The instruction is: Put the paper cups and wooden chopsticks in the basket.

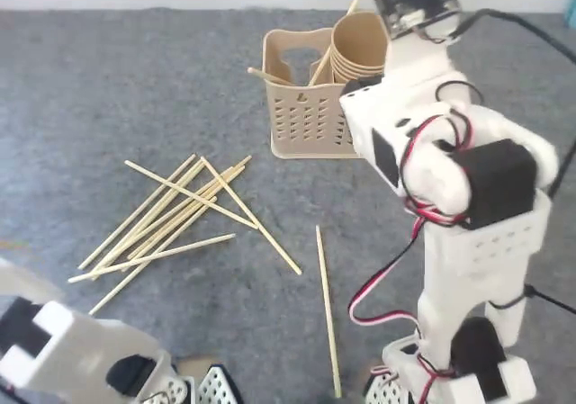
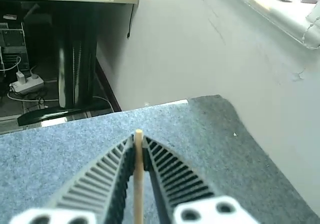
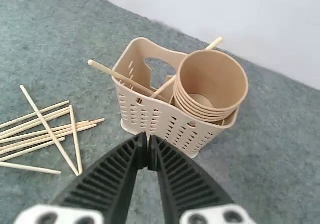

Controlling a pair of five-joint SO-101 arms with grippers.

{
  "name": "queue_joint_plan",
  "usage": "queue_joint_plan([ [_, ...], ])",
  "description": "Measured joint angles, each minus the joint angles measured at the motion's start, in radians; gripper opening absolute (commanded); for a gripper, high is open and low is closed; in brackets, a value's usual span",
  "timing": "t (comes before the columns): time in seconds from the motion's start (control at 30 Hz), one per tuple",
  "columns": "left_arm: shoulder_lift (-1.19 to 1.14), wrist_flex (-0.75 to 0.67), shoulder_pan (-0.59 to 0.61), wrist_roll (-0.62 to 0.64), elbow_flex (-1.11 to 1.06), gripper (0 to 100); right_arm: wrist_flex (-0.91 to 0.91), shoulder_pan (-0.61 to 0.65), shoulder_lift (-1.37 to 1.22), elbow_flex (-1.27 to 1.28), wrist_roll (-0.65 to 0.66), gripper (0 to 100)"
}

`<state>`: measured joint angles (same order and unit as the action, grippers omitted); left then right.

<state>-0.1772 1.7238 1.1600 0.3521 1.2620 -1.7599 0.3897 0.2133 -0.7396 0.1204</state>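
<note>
Your left tool (image 2: 138,140) is clamped on a single pale wooden chopstick (image 2: 138,194). The stick runs straight up the line between the ribbed dark fingers (image 2: 107,176) and pokes out just past their tips. The tool is held over the grey carpet-covered bench (image 2: 215,134), facing a corner of it and the pale wall (image 2: 200,49) beyond.

Your right tool (image 3: 148,143) has its jaws pressed together with nothing between them. It hangs over the bench just beside the beige perforated plastic basket (image 3: 160,116), facing the basket's long perforated side.

Inside the basket, a nested stack of brown paper cups (image 3: 212,82) stands upright at one end. Two sticks lean in the basket beside the stack. One leaning chopstick (image 3: 120,76) juts out over the rim at the end away from the cups. A second leaning stick (image 3: 214,43) passes behind the cups and shows its tip above them.

From the high view, a loose heap of chopsticks (image 1: 175,210) lies crisscrossed on the bench, well apart from the basket (image 1: 306,107). One lone chopstick (image 1: 327,309) lies by itself between that heap and the white right arm (image 1: 450,188), which stands just beside the basket. The white left arm (image 1: 81,359) sits at the opposite near corner, close to the low end of the heap.
</note>
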Motion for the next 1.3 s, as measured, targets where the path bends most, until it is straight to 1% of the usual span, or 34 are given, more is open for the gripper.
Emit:
queue_joint_plan([
  [0.1,0.000,0.000,0.000,0.000,0.000,1,0.000,0.005,0.002,0.104,0.000,0.9],
  [0.23,0.000,0.000,0.000,0.000,0.000,1,0.000,0.005,0.028,0.350,0.000,1.3],
  [0.37,0.000,0.000,0.000,0.000,0.000,1,0.000,0.068,0.078,0.643,-0.011,1.3],
  [0.53,0.000,0.000,0.000,0.000,0.000,1,0.048,0.167,0.152,0.950,-0.103,1.4],
  [0.73,0.000,0.000,0.002,0.000,0.000,1,0.255,0.206,0.195,1.231,-0.137,10.6],
  [0.97,0.002,0.000,-0.011,-0.032,0.000,1,0.600,0.206,0.195,1.545,-0.143,10.8],
  [1.03,0.018,0.000,-0.041,-0.043,0.000,1,0.712,0.206,0.195,1.614,-0.153,11.1],
  [1.13,0.084,0.000,-0.112,-0.080,0.000,1,0.865,0.206,0.195,1.695,-0.227,11.2],
  [1.2,0.155,0.000,-0.175,-0.121,0.000,1,0.933,0.206,0.195,1.735,-0.275,11.1],
  [1.3,0.275,0.000,-0.272,-0.163,0.000,1,0.987,0.206,0.195,1.772,-0.321,10.9],
])
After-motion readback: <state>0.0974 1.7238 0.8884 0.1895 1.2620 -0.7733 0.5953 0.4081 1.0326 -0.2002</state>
